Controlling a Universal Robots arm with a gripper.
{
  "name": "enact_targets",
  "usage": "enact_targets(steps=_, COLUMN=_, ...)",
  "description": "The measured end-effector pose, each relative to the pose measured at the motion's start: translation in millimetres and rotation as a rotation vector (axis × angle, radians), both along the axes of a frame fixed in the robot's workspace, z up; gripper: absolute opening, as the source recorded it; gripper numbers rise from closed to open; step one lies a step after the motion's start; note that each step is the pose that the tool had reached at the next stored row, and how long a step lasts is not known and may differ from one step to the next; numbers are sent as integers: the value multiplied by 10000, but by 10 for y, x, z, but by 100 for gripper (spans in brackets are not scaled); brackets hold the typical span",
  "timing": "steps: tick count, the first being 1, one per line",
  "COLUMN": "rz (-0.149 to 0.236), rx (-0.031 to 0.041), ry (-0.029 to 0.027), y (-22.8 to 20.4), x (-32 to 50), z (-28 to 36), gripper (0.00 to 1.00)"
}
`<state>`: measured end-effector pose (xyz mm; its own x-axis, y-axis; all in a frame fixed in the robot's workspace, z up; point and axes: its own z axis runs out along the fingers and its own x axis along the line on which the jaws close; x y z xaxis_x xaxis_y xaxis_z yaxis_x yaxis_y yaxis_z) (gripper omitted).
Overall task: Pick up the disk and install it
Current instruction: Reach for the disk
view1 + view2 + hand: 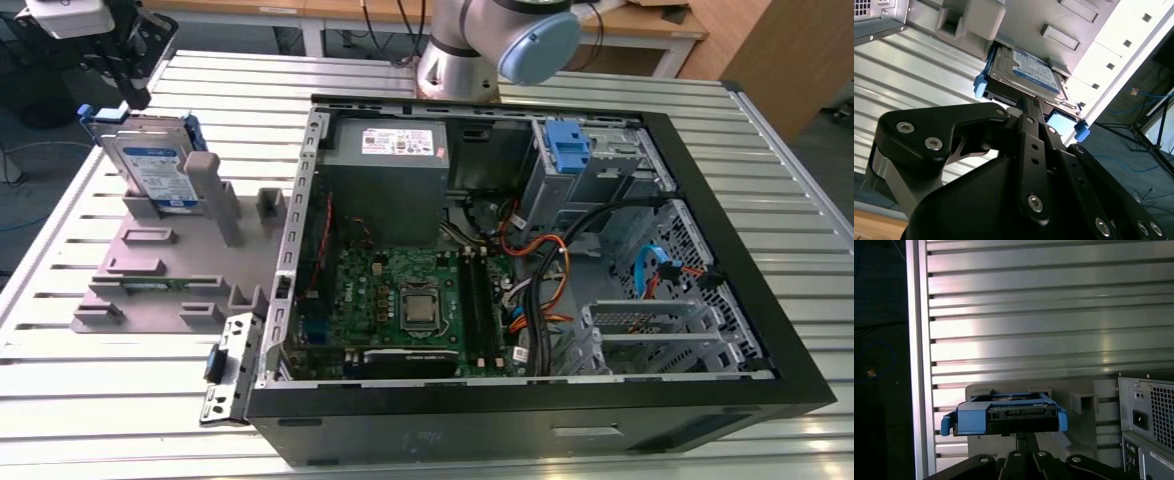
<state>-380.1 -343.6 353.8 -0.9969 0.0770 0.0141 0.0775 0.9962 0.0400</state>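
The disk [151,165] stands on edge in a grey fixture [147,270] on the exterior view's left. It is silver-grey with a white-and-blue label and blue side rails. My gripper [135,100] hangs right above its upper edge. In both wrist views the disk [1026,72] [1004,415] lies just past the fingertips. The black fingers [1030,117] stand close together, meeting at the middle of the disk's blue-railed end. I cannot tell whether they pinch any part of it.
An open computer case [534,250] lies on the slatted metal table [80,400], holding a power-supply box [387,145], a motherboard [400,300], loose cables and a blue drive clip [567,150]. The arm's base [461,60] stands behind the case. The table edge runs close to the fixture.
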Motion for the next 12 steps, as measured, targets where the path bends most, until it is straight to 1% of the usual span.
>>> enact_targets(steps=7, rz=14, rx=-3, ry=19, y=0, x=1, z=-1, gripper=11)
enact_targets(steps=12, rz=421, rx=-1, ry=16, y=7, x=-5, z=-29, gripper=11)
